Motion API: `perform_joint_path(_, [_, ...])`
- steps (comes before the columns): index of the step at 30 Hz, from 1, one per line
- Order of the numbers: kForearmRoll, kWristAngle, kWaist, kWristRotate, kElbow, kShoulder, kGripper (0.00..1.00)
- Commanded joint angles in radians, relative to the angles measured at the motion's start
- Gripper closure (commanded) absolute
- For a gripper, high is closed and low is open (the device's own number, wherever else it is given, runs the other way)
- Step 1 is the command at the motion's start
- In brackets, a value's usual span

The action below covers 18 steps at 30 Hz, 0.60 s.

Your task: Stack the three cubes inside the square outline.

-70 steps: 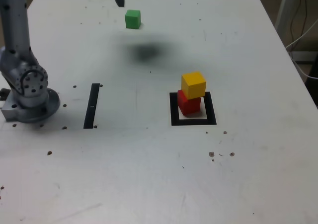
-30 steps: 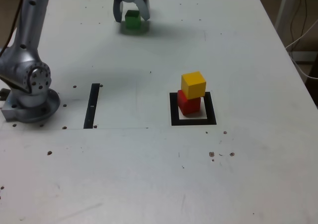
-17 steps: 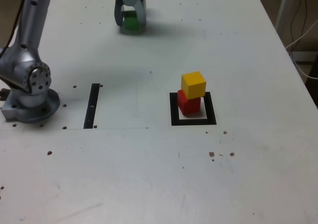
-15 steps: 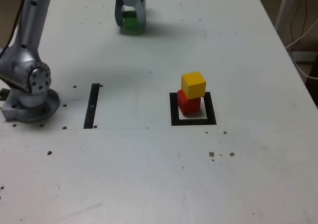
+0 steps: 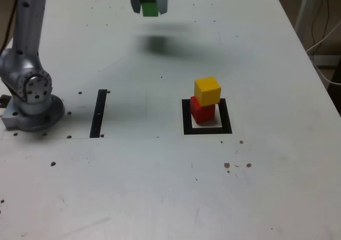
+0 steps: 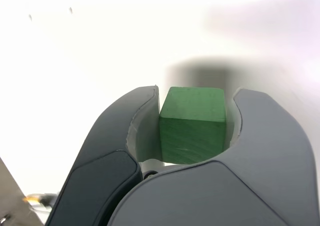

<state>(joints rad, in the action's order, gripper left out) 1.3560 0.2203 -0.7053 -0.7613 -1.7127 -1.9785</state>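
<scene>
Lifting the green cube (image 6: 193,126) clear of the white counter (image 5: 266,171), I have my pincer (image 5: 149,9) clamped on it, one finger against each of two opposite sides. Gripping it that way leaves its underside free, which should let me set it down flat on another block.

Inside the black square outline (image 5: 227,116), well apart from me, the red cube (image 5: 202,111) sits as the base, and the yellow cube (image 5: 208,91) rests on top of it. I take it they are placed there because the outline marks where the stack must stand, so the green one is presumably meant as the top. The yellow cube looks turned a little and somewhat off centre from the red, so I judge that a careless landing could tip the pair; I would come over high, centre myself and let go gently.

The straight black strip (image 5: 98,113) lies nearer my base, apart from the outline, and its purpose I cannot tell. I can read no brand, label or writing on the cubes, the counter or my own fingers.
</scene>
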Motion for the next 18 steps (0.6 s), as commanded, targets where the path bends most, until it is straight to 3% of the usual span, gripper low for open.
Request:
perform_joint_path(1, [0.021,-0.028,0.105,0.095,0.042,0.068,0.81])
perform_joint_path(10, [0.145,-0.144,0.514,0.586,0.081,0.224,0.81])
perform_joint_path(18, [0.204,-0.16,0.77,0.857,-0.031,0.214,0.81])
